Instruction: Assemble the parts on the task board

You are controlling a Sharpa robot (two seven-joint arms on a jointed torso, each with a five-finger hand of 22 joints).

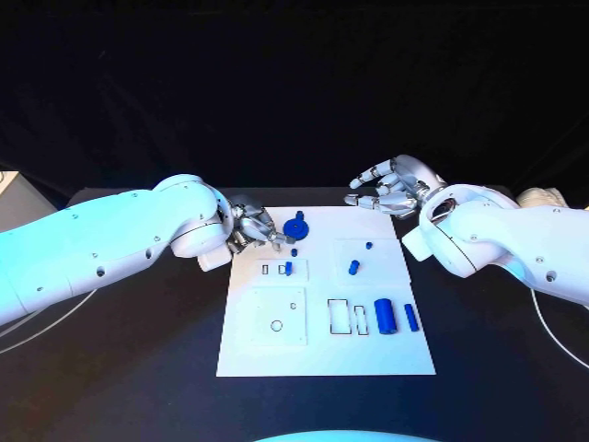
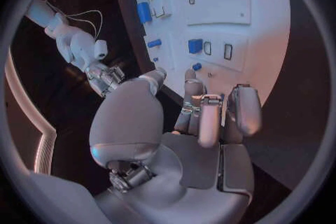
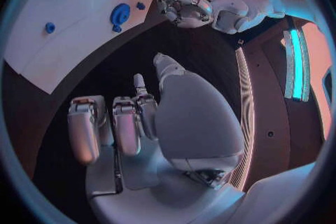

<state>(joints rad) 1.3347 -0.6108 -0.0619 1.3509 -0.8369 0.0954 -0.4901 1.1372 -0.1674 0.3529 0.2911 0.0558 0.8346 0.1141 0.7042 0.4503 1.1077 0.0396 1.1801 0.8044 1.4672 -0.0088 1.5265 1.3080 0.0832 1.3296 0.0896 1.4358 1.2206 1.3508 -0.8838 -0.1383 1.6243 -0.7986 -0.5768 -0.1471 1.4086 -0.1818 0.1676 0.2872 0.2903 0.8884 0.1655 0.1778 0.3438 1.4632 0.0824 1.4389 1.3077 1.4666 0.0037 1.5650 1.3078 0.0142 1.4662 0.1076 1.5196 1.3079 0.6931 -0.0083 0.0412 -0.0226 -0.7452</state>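
The white task board (image 1: 324, 354) lies mid-table. A round blue part (image 1: 294, 226) lies at its far left corner, and small blue parts (image 1: 354, 267) lie further in. One blue piece (image 1: 288, 269) stands in a slot. Two blue cylinders (image 1: 385, 316) lie side by side at the right. My left hand (image 1: 258, 226) hovers at the board's far left edge, just beside the round part, fingers bent and holding nothing (image 2: 203, 112). My right hand (image 1: 394, 187) is raised beyond the board's far right corner, fingers loosely curled and apart, holding nothing (image 3: 140, 123).
Several outlined slots (image 1: 339, 315) and a small ring mark (image 1: 277, 325) show on the near half of the board. Black table (image 1: 135, 368) surrounds the board. A pale box (image 1: 3, 198) stands at the far left edge, and cables trail beside both arms.
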